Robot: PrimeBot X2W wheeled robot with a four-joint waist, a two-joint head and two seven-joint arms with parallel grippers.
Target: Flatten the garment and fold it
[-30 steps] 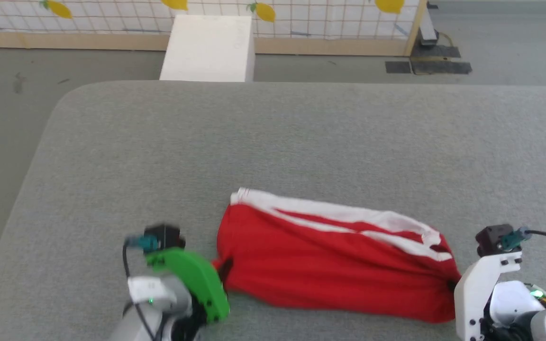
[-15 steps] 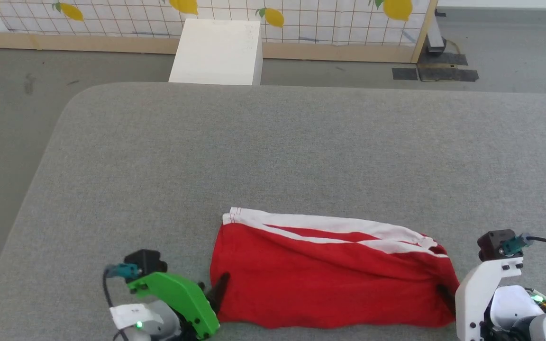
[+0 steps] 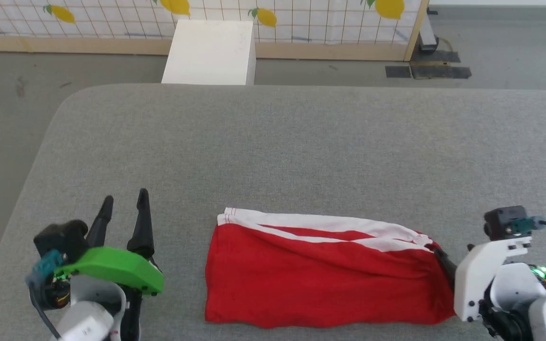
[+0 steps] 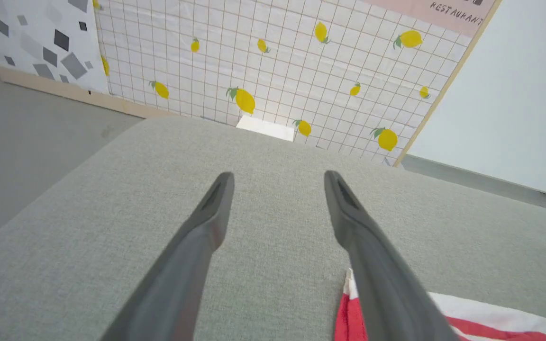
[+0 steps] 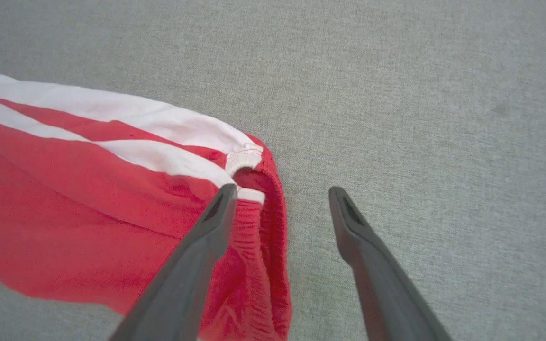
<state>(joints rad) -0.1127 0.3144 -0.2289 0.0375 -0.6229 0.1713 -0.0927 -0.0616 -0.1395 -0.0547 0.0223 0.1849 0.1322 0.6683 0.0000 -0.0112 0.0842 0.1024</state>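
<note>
While the garment (image 3: 320, 277) lay as a long red strip near the front edge of the table (image 3: 273, 142), both grippers stood wide open and empty: left gripper (image 3: 125, 195) clear of its left end, right gripper (image 5: 282, 190) over its elastic right end. Best grasp looked like the outer corners, pulled apart evenly.
</note>
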